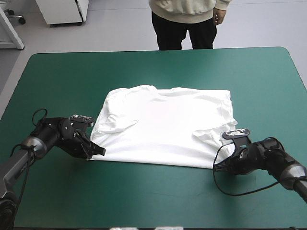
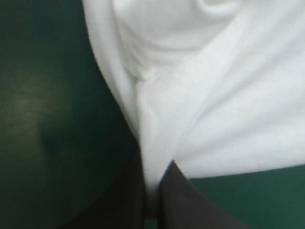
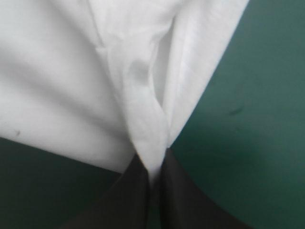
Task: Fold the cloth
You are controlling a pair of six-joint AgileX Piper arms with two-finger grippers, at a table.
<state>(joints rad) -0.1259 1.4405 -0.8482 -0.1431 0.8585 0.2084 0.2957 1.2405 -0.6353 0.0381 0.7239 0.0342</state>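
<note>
The white T-shirt (image 1: 165,123) lies spread flat across the middle of the teal-green table, sleeves folded in. My left gripper (image 1: 96,152) is low at its near left corner, shut on a pinch of the hem; in the left wrist view the T-shirt (image 2: 209,95) runs down into the gripper (image 2: 151,195) between the black fingers. My right gripper (image 1: 219,165) sits at the near right corner, likewise shut on cloth. In the right wrist view a ridge of the T-shirt (image 3: 95,81) narrows into the gripper (image 3: 153,176).
Bare teal-green cover (image 1: 158,201) stretches between the shirt's near edge and the table's front edge, and more lies beyond the shirt toward the far edge (image 1: 158,51).
</note>
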